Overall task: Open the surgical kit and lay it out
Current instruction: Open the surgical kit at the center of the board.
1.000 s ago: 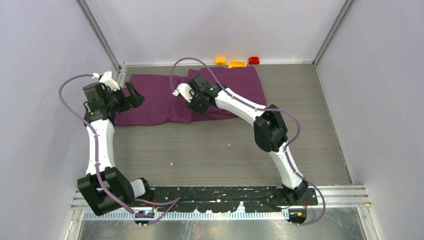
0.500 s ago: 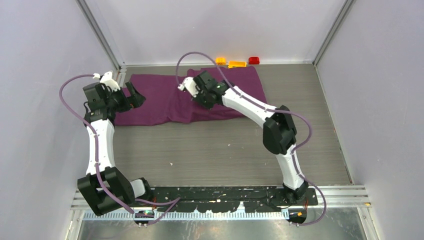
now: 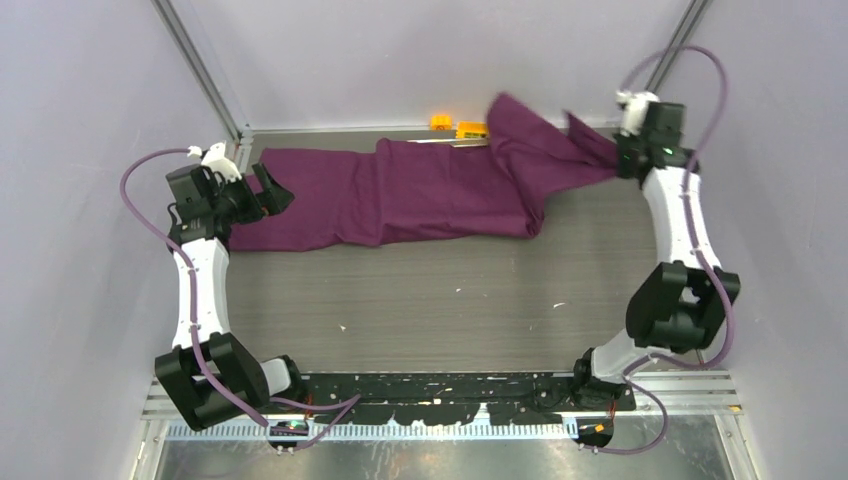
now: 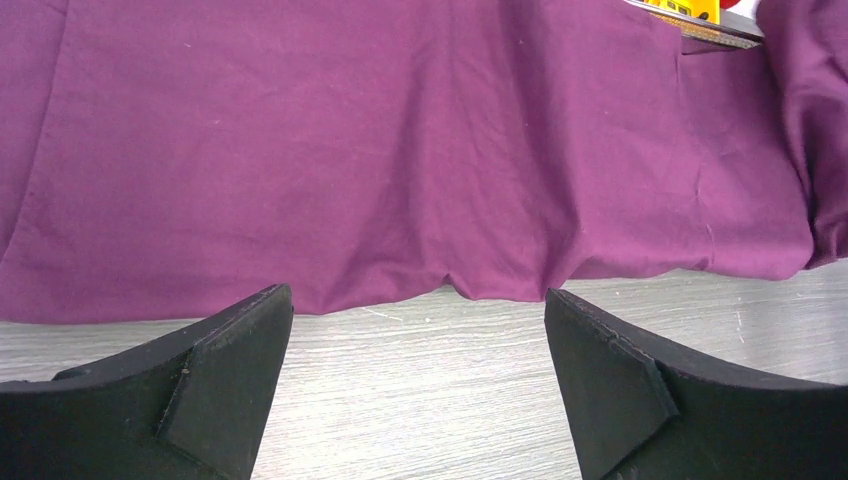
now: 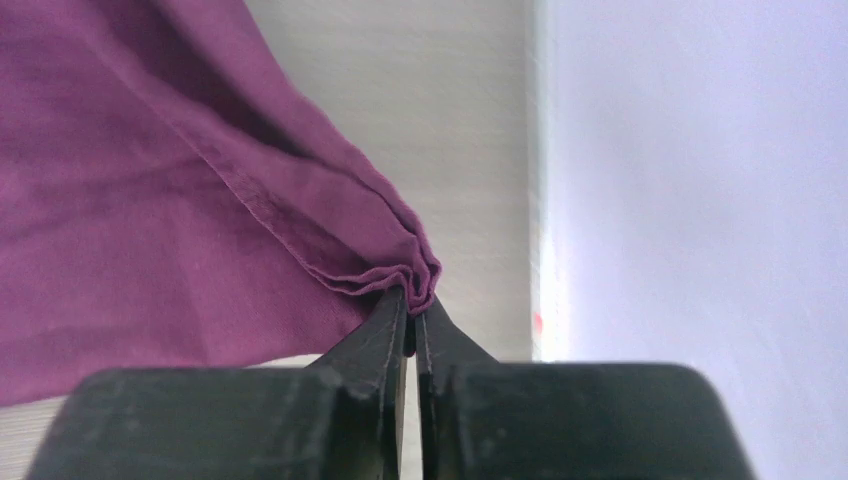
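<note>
The big purple cloth lay across the far part of the table, from the left side to the right. Its right end was held up off the table, by the far right corner. The right gripper had its two fingers pressed tight on a bunched corner of the cloth. The left gripper was at the far left. Its fingers were spread wide with nothing between them, and they pointed at the cloth's edge. A thin shiny metal edge peeked out at the far side of the cloth, beside a yellow brick and an orange brick.
</note>
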